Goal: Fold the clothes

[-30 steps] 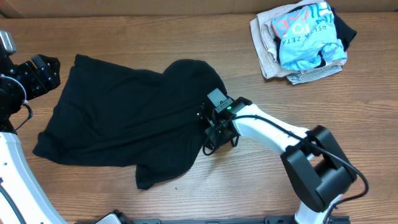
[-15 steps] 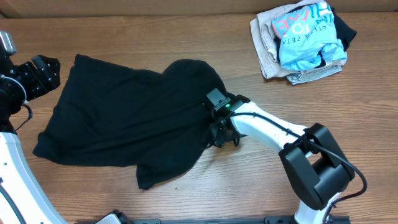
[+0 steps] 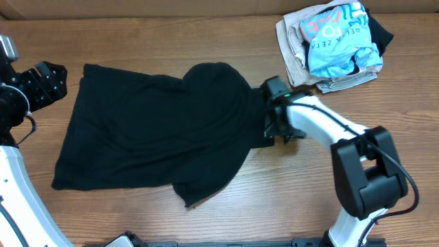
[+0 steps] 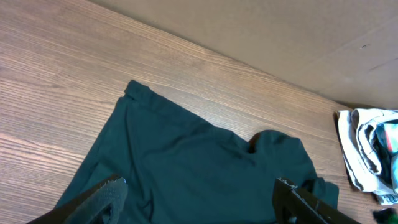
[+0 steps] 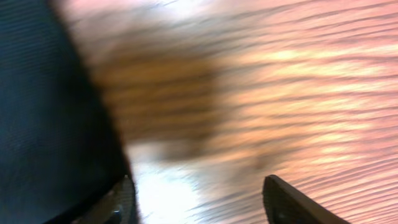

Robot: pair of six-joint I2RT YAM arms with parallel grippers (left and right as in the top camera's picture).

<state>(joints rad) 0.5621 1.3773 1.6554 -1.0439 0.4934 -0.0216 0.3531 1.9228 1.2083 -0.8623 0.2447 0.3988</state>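
The black shirt (image 3: 151, 137) lies crumpled and partly spread on the wooden table, its bunched right end at my right gripper (image 3: 273, 125). No logo shows. In the blurred right wrist view the right gripper (image 5: 199, 199) has its fingers wide apart over bare wood, with the shirt's fabric (image 5: 43, 124) against the left finger. My left gripper (image 3: 58, 82) is open and empty, raised off the shirt's upper left corner. In the left wrist view its fingers (image 4: 199, 199) frame the shirt (image 4: 205, 162) from above.
A pile of other clothes (image 3: 333, 44), white, beige and light blue with lettering, sits at the back right and also shows in the left wrist view (image 4: 373, 155). A brown wall (image 4: 280, 31) borders the table's far edge.
My right gripper has moved right and toward the back, and the shirt's bunched right end has slid right with it. The left arm has not moved.
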